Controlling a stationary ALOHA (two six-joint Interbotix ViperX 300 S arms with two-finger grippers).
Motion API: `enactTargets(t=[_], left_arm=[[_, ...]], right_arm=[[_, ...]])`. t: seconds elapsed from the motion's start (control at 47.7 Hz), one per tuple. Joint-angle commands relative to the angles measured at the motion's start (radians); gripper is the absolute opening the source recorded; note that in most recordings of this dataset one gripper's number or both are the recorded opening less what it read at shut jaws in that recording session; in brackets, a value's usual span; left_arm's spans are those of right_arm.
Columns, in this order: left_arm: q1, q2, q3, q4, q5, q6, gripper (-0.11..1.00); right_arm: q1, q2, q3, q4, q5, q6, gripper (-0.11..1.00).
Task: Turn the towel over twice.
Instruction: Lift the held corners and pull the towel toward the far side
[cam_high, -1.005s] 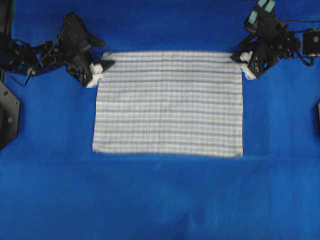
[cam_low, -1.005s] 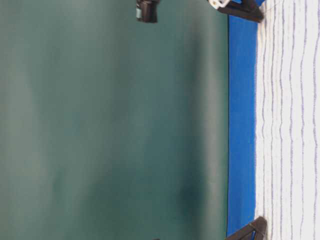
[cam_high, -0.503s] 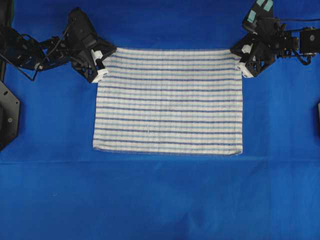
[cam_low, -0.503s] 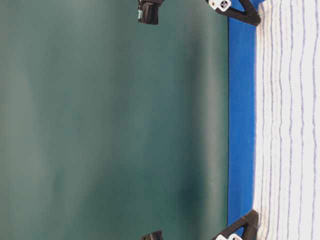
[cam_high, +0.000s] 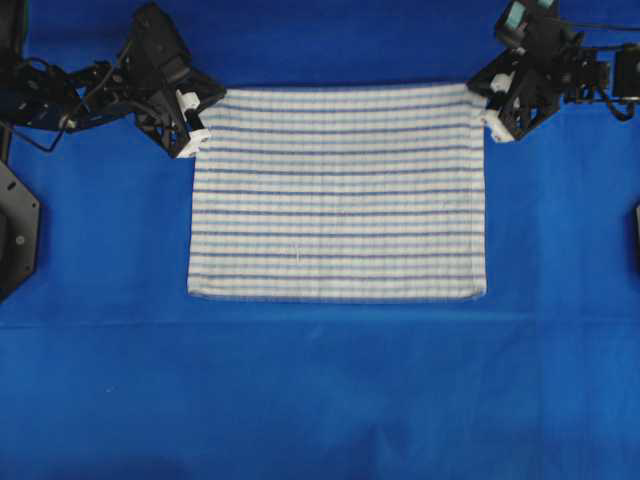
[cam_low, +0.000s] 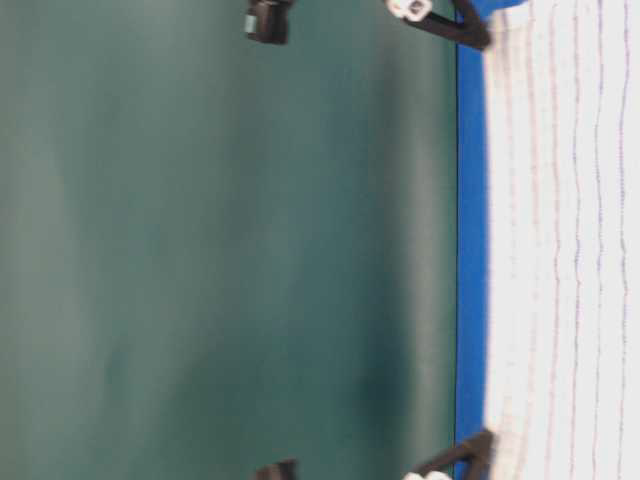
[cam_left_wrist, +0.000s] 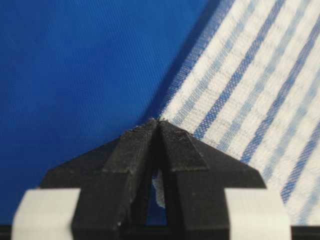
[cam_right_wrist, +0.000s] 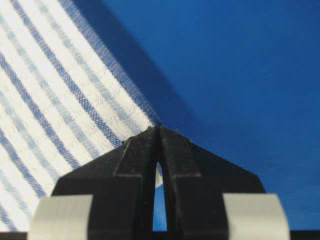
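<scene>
L gripper (cam_high: 198, 127) & R gripper (cam_high: 487, 108) jaws clamped on the towel's (cam_high: 338, 192) far corners; towel flat on blue surface (cam_high: 320, 400); I'd lift both evenly — keep edge taut — then sweep twd near edge w/o slipping.

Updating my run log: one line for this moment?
left gripper: shut on towel corner | right gripper: shut on towel corner | towel: far edge lifting
</scene>
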Motion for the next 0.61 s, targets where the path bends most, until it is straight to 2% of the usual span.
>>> enactTargets(t=[0.0,0.168,0.251,0.335,0.587], left_arm=[[0.031,-0.08,-0.037,-0.003,0.032,0.02,0.02],[0.074,-0.172,-0.107,-0.003,0.109,0.095,0.02],[0.087,-0.215,-0.152,-0.003,0.137,0.13,0.02],[0.098,-0.245,-0.187,-0.003,0.146,0.133,0.02],[0.106,-0.339,-0.256,-0.003,0.19,0.137,0.02]], right_arm=[[-0.034,-0.067,-0.031,0.002,0.031,-0.002,0.03],[-0.081,-0.17,-0.086,-0.005,0.12,-0.006,0.03],[-0.089,-0.219,-0.12,-0.023,0.158,-0.006,0.03],[-0.089,-0.272,-0.158,-0.049,0.19,-0.005,0.03],[-0.087,-0.379,-0.204,-0.054,0.212,0.0,0.03]])
